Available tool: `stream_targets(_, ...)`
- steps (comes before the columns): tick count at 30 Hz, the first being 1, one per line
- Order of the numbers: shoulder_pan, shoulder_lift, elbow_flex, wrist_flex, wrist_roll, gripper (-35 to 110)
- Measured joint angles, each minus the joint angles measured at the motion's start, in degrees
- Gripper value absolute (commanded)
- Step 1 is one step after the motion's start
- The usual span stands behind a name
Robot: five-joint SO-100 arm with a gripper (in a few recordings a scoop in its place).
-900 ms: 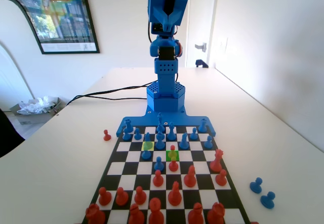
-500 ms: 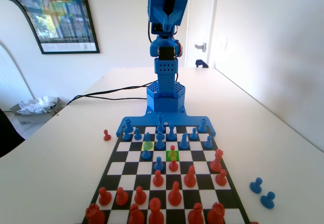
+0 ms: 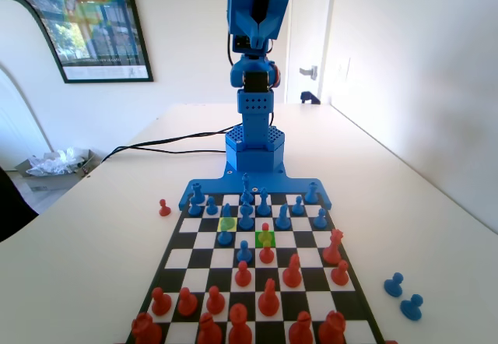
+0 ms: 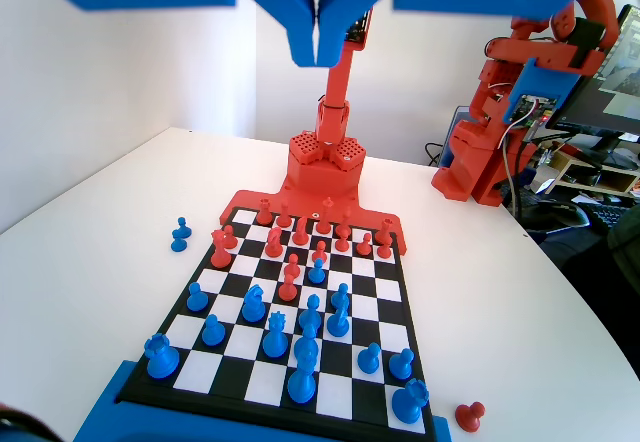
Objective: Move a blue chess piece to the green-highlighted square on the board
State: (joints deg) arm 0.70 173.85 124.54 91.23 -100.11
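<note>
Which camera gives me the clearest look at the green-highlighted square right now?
The fixed view: the green-highlighted square glows bright mid-board, with a red pawn standing on it. In the wrist view the board shows just plain black and white squares, so the square cannot be picked out by colour there.

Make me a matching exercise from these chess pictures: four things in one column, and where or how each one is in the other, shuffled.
Things:
1. pincer
2. two off-board blue pawns
3. lone off-board red pawn
4. green-highlighted square

Places or states:
A. on the table, right of the board in the fixed view
B. shut, high above the board
C. on the table, left of the board in the fixed view
D. has a red pawn standing on it

Pairs: 1-B, 2-A, 3-C, 4-D
</note>
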Motion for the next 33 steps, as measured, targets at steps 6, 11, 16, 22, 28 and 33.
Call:
stream_targets(6, 0.0, 0.0, 0.0, 0.0, 0.0, 3)
stream_targets(11, 0.0, 0.0, 0.0, 0.0, 0.0, 3)
stream_targets(16, 0.0, 0.0, 0.0, 0.0, 0.0, 2)
stream_targets(22, 0.0, 0.0, 0.0, 0.0, 0.0, 4)
stream_targets(28, 0.0, 0.0, 0.0, 0.0, 0.0, 1)
stream_targets(33, 0.09, 0.0, 0.0, 0.0, 0.0, 1)
